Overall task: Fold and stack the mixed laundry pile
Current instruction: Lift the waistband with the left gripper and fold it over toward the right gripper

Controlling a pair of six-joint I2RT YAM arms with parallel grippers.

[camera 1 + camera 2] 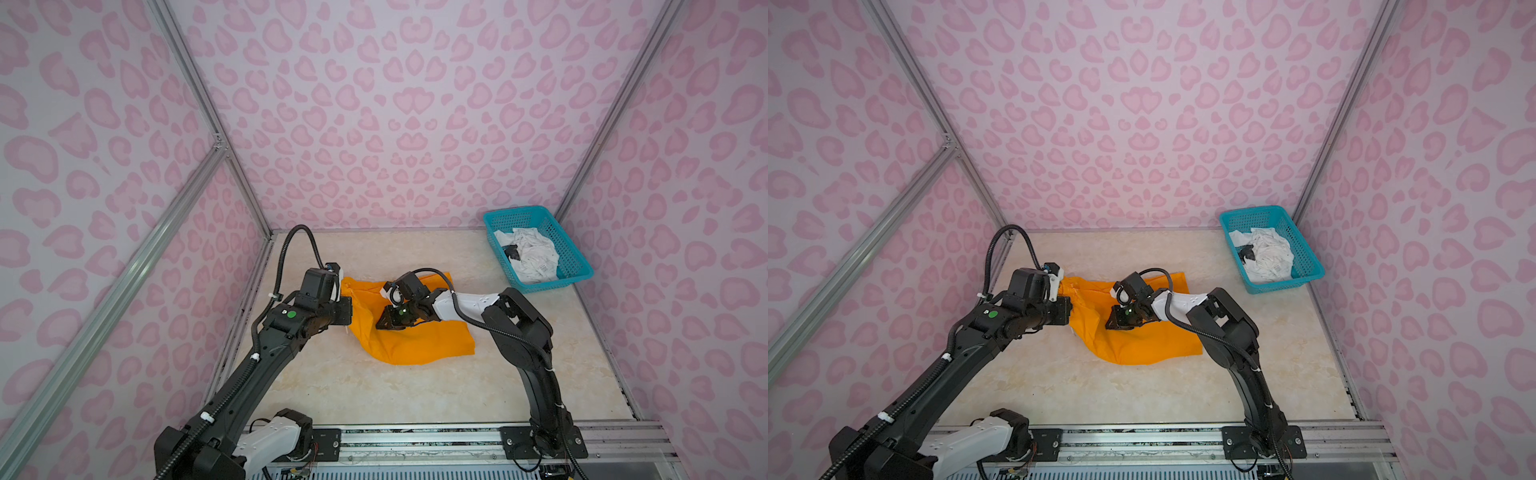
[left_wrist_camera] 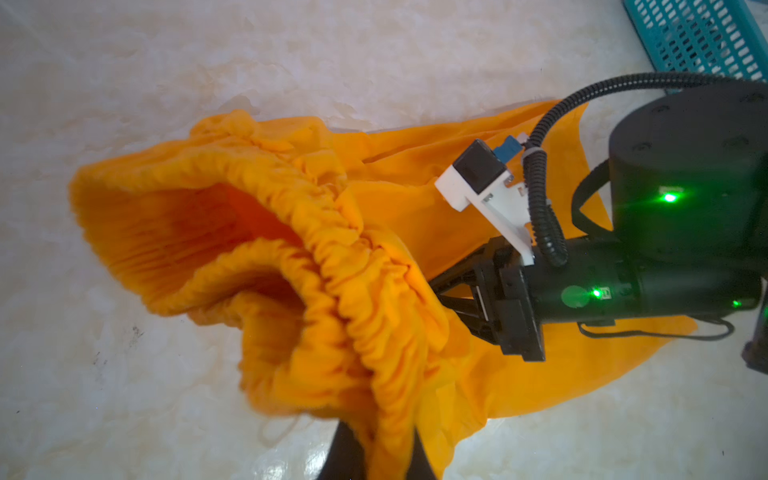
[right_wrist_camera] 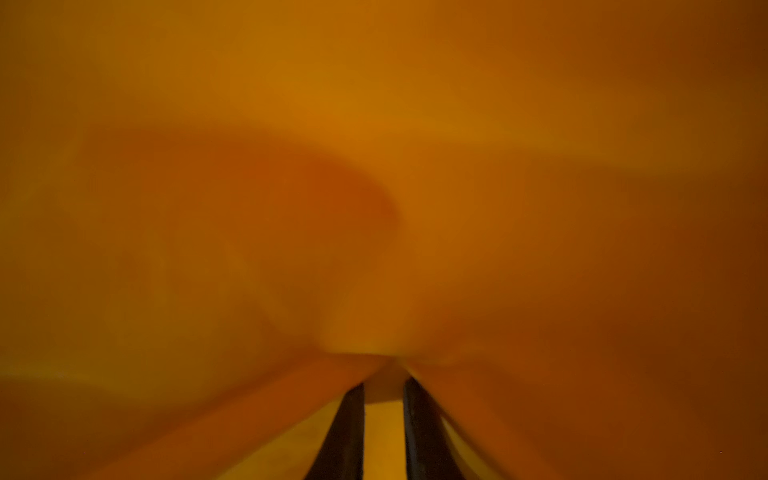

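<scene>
The bright orange shorts (image 1: 415, 345) (image 1: 1142, 345) lie spread on the marble tabletop in both top views. My left gripper (image 1: 347, 309) (image 1: 1068, 309) (image 2: 384, 440) is shut on their gathered elastic waistband (image 2: 332, 257) and holds that end raised. My right gripper (image 1: 384, 322) (image 1: 1113, 323) (image 3: 384, 386) presses down into the middle of the shorts (image 3: 374, 166), its jaws close together with a fold of orange cloth pinched between them. The white T-shirt (image 1: 528, 253) (image 1: 1268, 253) with a dark print lies crumpled in the basket.
The teal perforated basket (image 1: 515, 212) (image 1: 1254, 212) (image 2: 698, 37) stands in the back right corner of the table. Pink patterned walls close in the left, back and right sides. A metal rail (image 1: 415, 436) carrying both arm bases runs along the front edge.
</scene>
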